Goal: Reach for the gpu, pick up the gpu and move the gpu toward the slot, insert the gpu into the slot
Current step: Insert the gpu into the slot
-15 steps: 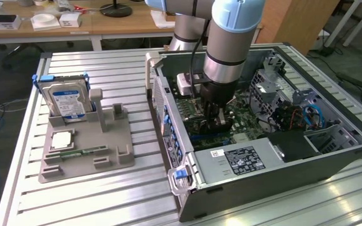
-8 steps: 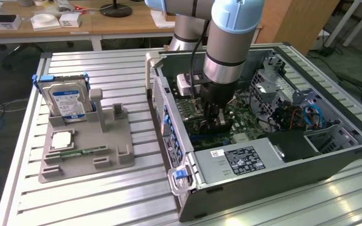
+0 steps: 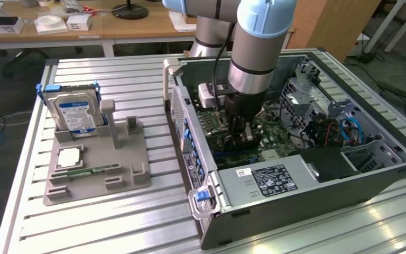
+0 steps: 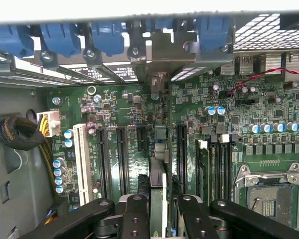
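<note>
My gripper point(image 3: 237, 132) is down inside the open computer case point(image 3: 308, 185), over the green motherboard point(image 4: 114, 107). In the wrist view the gripper point(image 4: 162, 216) is shut on the gpu point(image 4: 160, 149), which shows edge-on as a thin sliver between the black fingers point(image 4: 135, 214). Its pale metal bracket point(image 4: 164, 52) stands at the case's rear wall, beside the blue latches point(image 4: 109, 37). The card runs parallel to the long black slots point(image 4: 122, 159) and sits between two of them. Whether its lower edge is in a slot I cannot tell.
On the exterior view's left, a grey holder point(image 3: 97, 177) carries a blue-labelled hard drive point(image 3: 74, 114) and a small green memory stick point(image 3: 93, 171). Inside the case are a CPU socket point(image 4: 269, 191), upright memory slots point(image 4: 214, 164), a black cable bundle point(image 4: 17, 133) and drive cages point(image 3: 308, 100).
</note>
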`<move>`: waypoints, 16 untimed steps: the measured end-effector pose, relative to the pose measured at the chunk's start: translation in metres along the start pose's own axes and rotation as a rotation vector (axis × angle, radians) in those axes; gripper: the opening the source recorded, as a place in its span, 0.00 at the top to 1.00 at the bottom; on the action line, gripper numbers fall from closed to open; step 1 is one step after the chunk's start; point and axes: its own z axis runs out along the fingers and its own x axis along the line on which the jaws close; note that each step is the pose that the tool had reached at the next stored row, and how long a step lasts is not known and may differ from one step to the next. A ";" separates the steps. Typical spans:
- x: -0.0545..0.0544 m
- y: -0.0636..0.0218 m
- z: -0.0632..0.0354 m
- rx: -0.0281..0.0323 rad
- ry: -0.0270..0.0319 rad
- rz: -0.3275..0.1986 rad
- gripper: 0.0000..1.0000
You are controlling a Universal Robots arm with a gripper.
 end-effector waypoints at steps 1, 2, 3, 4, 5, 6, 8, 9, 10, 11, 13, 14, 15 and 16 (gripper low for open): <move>0.000 0.0000 0.0004 -0.0002 0.0004 0.000 0.74; 0.000 0.0001 0.0008 -0.0004 0.0007 0.000 0.74; 0.000 0.0001 0.0013 -0.0004 0.0006 0.000 0.74; 0.000 0.0002 0.0016 -0.0004 0.0005 0.000 0.74; 0.000 0.0002 0.0020 -0.0003 0.0004 0.000 0.74; 0.000 0.0001 0.0024 0.0002 -0.0004 0.000 0.74; 0.000 0.0001 0.0025 0.0002 -0.0003 0.000 0.74; 0.000 0.0001 0.0025 0.0001 -0.0004 0.000 0.74; 0.000 0.0001 0.0025 0.0001 -0.0003 0.000 0.74; 0.000 0.0001 0.0025 0.0001 -0.0002 0.000 0.74; 0.000 0.0001 0.0024 0.0000 -0.0002 0.000 0.74; 0.000 0.0001 0.0025 0.0001 -0.0002 0.000 0.74; 0.000 0.0001 0.0024 0.0001 -0.0002 0.000 0.74; 0.000 0.0001 0.0024 0.0000 -0.0001 0.000 0.74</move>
